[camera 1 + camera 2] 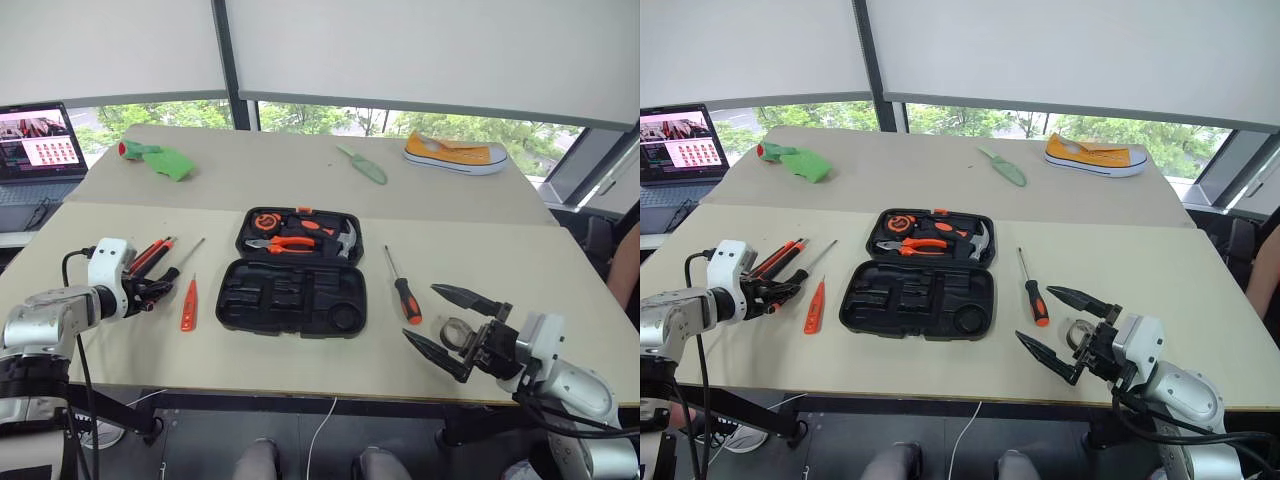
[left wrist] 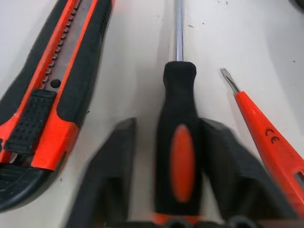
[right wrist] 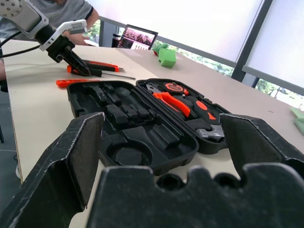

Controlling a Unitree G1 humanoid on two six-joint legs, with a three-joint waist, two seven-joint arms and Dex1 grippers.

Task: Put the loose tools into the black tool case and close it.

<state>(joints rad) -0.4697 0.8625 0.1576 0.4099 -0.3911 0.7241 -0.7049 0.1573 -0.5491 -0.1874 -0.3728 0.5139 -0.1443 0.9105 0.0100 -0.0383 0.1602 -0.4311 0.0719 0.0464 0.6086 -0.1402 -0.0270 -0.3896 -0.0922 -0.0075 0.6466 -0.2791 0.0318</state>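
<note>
Black fingers of the left gripper (image 2: 178, 190) straddled a screwdriver (image 2: 177, 156) handle, jaws partly drawn in, a narrow gap showing on one side; firm grip or not, cannot tell. Lay on the table (image 1: 500, 270) at far left, that screwdriver, between a utility knife (image 2: 45, 99) on its left and an orange tester (image 2: 266, 137) on its right. Hovered above the near right edge, the right gripper (image 1: 455, 322), jaws spread wide, holding nothing, with a grey tape roll (image 1: 458, 330) on the table just behind its fingers.

Sat open in the middle, one black case (image 1: 295, 292): near half with empty moulded slots, far half holding pliers (image 1: 285, 243), a hammer (image 1: 340, 238) and a tape measure (image 1: 266, 220).

Counted: two screwdrivers, the second (image 1: 402, 288) just right of the case; one knife; one tester; one tape roll. Farther back: one green trowel (image 1: 365, 165), one yellow shoe (image 1: 455, 153), one green cloth (image 1: 160, 158), one laptop (image 1: 38, 150) at far left.
</note>
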